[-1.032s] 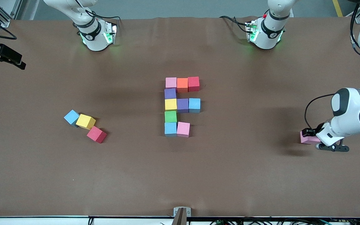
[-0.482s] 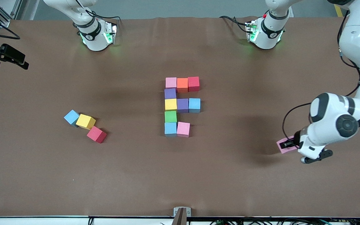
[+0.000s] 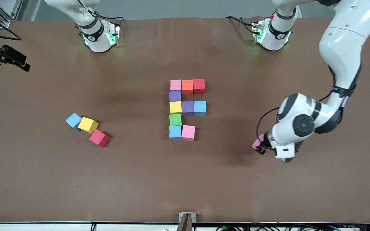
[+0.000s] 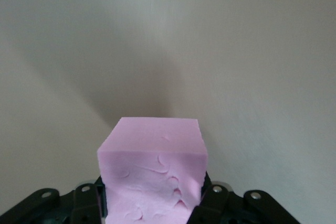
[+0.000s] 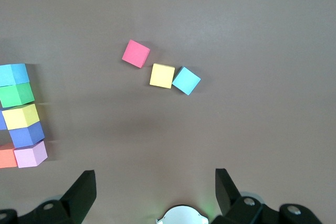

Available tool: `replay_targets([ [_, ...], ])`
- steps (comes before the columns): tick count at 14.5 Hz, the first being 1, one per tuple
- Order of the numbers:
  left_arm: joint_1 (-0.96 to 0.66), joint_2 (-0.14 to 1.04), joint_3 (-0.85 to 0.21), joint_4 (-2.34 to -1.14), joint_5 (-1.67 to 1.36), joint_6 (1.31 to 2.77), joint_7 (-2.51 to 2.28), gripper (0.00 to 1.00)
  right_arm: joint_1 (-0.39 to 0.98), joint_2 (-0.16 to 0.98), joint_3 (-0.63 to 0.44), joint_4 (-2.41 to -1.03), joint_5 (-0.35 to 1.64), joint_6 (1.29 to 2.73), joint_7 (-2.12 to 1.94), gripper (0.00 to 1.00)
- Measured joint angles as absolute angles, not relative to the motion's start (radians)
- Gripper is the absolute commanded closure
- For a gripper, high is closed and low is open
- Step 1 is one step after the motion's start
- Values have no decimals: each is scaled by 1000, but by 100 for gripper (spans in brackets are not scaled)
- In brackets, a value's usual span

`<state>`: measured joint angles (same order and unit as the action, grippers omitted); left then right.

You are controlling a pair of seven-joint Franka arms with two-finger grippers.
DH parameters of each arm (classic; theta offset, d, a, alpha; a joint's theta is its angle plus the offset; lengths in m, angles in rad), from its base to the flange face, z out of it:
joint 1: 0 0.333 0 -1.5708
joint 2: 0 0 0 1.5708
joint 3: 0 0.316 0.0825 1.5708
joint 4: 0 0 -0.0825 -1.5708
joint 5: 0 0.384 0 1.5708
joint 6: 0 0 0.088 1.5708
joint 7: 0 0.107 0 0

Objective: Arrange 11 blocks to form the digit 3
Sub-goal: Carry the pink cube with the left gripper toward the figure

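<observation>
Clamped tight on a pink block, the left gripper hangs over bare table, toward the left arm's end. One finger presses on each side of the block. In the front view the arm covers most of that block, so only a pink corner shows.

Spread wide apart, holding nothing, the right gripper waits up high over the right arm's end of the table, and the front view shows it at the left edge.

Well away from the left gripper, toward the middle of the table, sits the digit 3. Its long side runs from near the front camera toward the robots. Three bars stick out from that column toward the left arm's end. The bar nearest the camera has just a light blue block and a pink one. In the right wrist view the digit is cut off at the edge.

Under the right gripper lie three loose blocks: blue, yellow and red. Blue and yellow touch.
</observation>
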<state>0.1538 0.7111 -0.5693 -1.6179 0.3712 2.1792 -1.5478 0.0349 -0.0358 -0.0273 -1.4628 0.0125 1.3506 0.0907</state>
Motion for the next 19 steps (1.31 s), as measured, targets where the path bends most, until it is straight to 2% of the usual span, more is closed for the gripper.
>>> replay_targets([
  [4, 26, 732, -568, -1582, 371, 2192, -1916, 85, 35, -36, -27, -1463, 12, 1351, 91, 0],
  [9, -59, 772, -558, -1580, 371, 2318, -2226, 85, 35, -36, -27, -1463, 12, 1352, 91, 0],
  [12, -116, 800, -518, -1576, 371, 2398, -2379, 85, 35, -36, -27, -1463, 12, 1352, 91, 0],
  [19, -312, 875, -398, -1463, 371, 2412, -2510, 85, 35, -36, -29, -1463, 12, 1352, 91, 0],
])
